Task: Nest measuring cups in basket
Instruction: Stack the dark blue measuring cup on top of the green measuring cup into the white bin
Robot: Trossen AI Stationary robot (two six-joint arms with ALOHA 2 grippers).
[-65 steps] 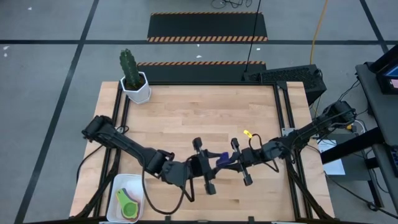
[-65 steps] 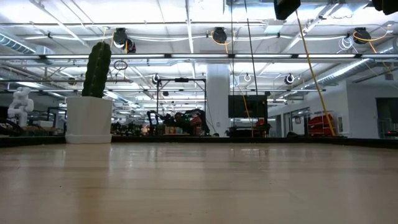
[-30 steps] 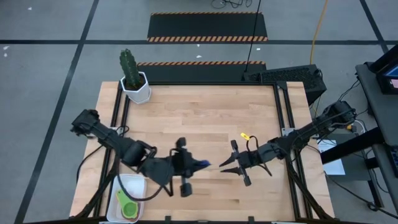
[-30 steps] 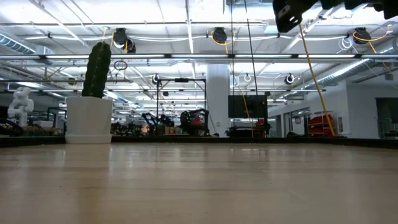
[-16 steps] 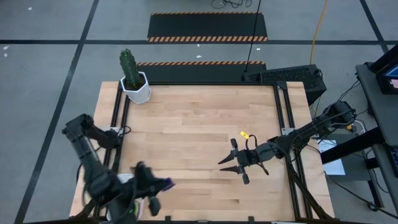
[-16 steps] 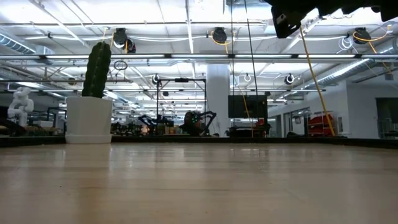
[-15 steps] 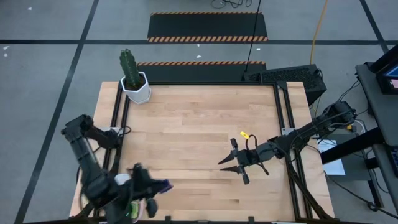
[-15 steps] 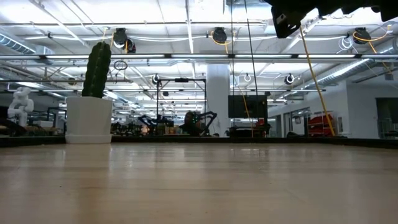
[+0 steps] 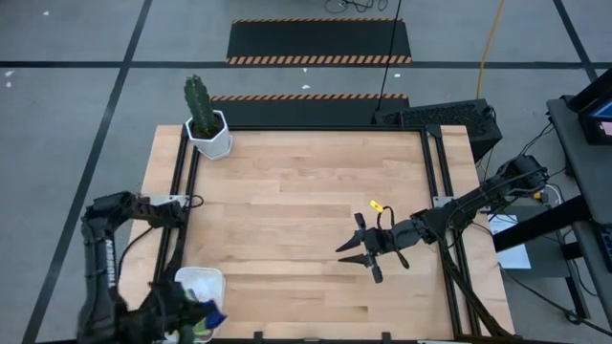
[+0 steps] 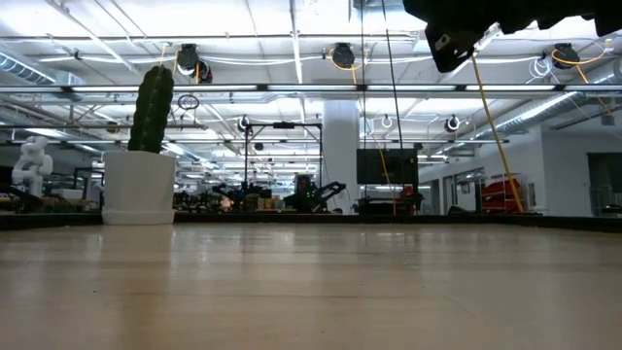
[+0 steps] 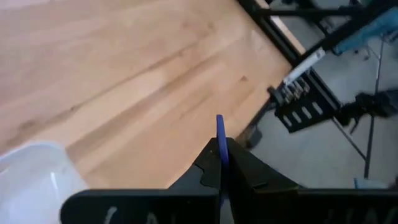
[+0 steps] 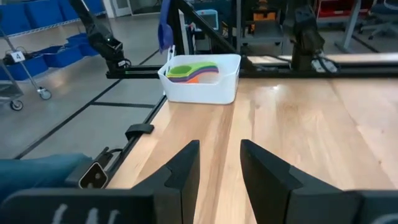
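Wooden desk (image 9: 306,191) fills the high view, with a cactus pot (image 9: 208,134) near its 11 o'clock corner. At 7 o'clock the white basket (image 9: 196,283) sits by the edge, holding nested cups (image 12: 194,71) in green, purple and orange. Left tool (image 9: 199,315) hangs over the basket, pressed together on a dark blue cup (image 11: 220,142). Right tool (image 9: 352,254) hovers toward 4 o'clock from the desk's centre, its fingers (image 12: 186,168) spread, holding nothing.
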